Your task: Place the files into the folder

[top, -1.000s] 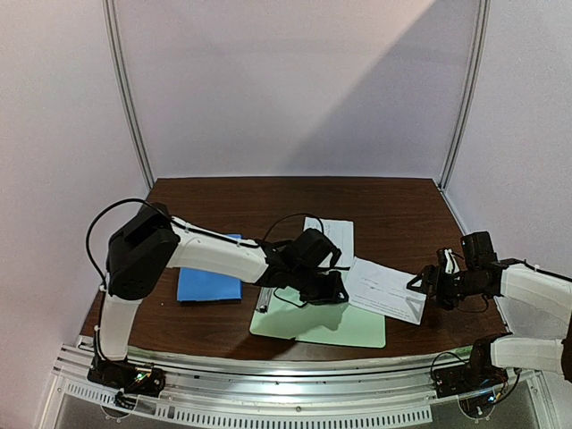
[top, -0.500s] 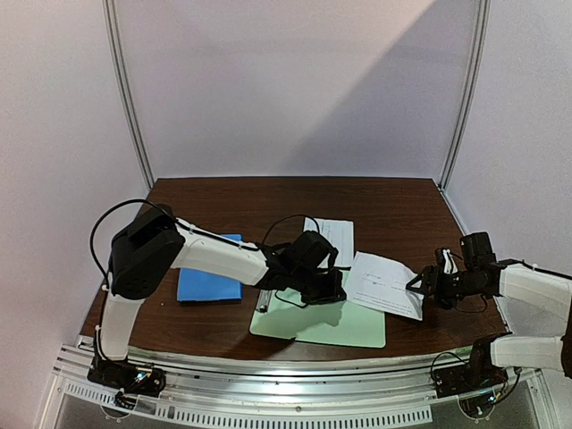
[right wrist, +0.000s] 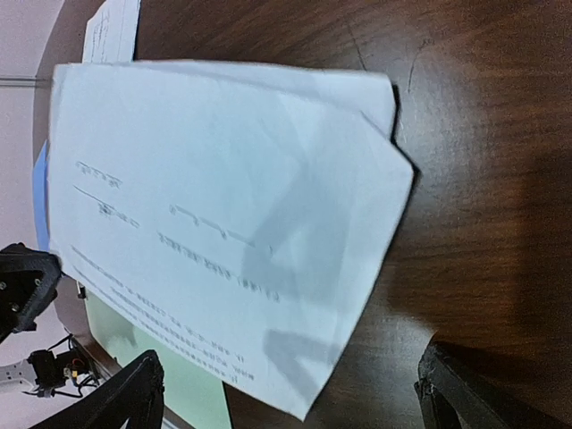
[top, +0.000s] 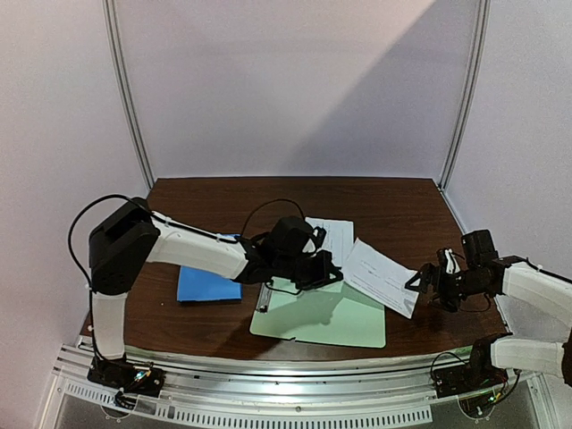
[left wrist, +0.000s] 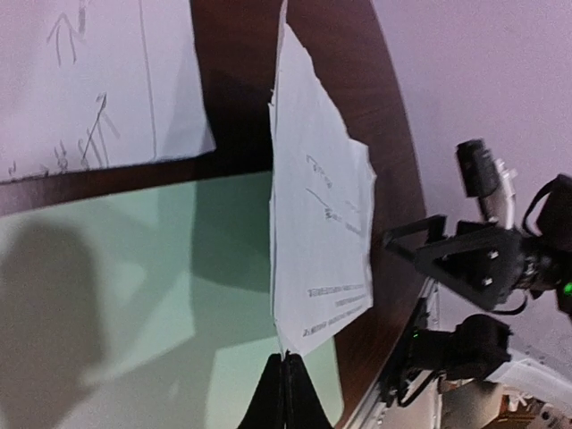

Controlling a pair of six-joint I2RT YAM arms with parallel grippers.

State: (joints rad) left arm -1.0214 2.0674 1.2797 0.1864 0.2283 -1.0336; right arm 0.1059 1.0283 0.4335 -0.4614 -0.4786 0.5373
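My left gripper is shut on the near corner of a white paper sheet and holds that side raised over the pale green clipboard. In the left wrist view the shut fingertips pinch the sheet's corner. My right gripper is open beside the sheet's right edge; its wrist view shows the sheet between the spread fingers, not touching them. A second sheet lies flat on the table behind. The blue folder lies closed at the left, behind the left arm.
The green clipboard's metal clip is at its left end, near the folder. The dark wood table ends in a metal rail along the front. White walls and two upright posts close in the back and sides.
My left gripper has moved up with the sheet's corner. The sheet has risen and tilted up more steeply. The right gripper has stayed almost still.
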